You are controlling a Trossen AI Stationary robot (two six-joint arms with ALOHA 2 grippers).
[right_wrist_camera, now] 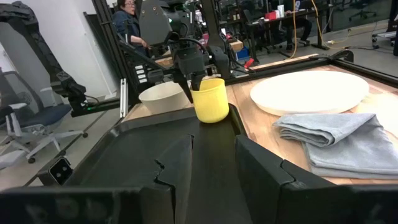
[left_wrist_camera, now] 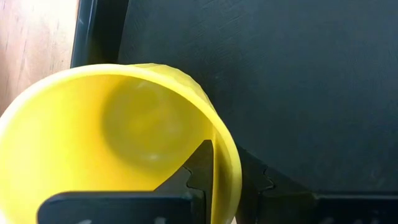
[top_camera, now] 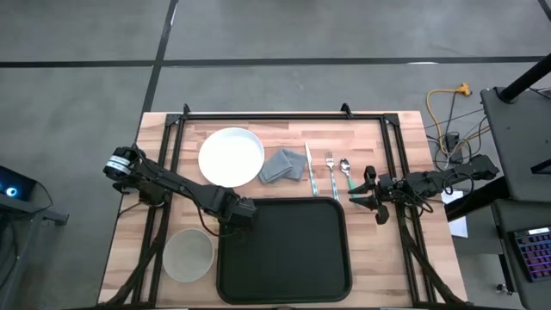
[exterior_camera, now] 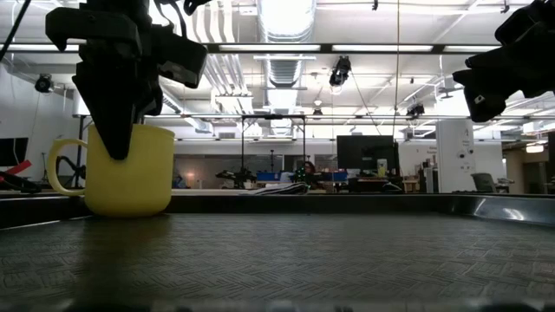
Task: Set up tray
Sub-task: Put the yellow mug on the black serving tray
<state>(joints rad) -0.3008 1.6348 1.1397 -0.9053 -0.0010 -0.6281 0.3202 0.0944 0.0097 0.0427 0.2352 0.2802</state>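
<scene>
Left gripper (right_wrist_camera: pixel 193 84): clamped on the yellow mug's (right_wrist_camera: pixel 210 99) rim, one finger inside.
Mug: standing in the tray's (top_camera: pixel 284 250) corner.
Right gripper (top_camera: pixel 363 195): open, beside the tray.

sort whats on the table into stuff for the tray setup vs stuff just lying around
In the job: tray; yellow mug, gripped at its rim by the left claw over the tray's corner.

Not in hand now: white plate, grey cloth, knife, fork, spoon, bowl.

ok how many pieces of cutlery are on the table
3, in a row on the wood right of the grey cloth: a knife nearest it, then a fork, then a spoon. None appears hidden.
</scene>
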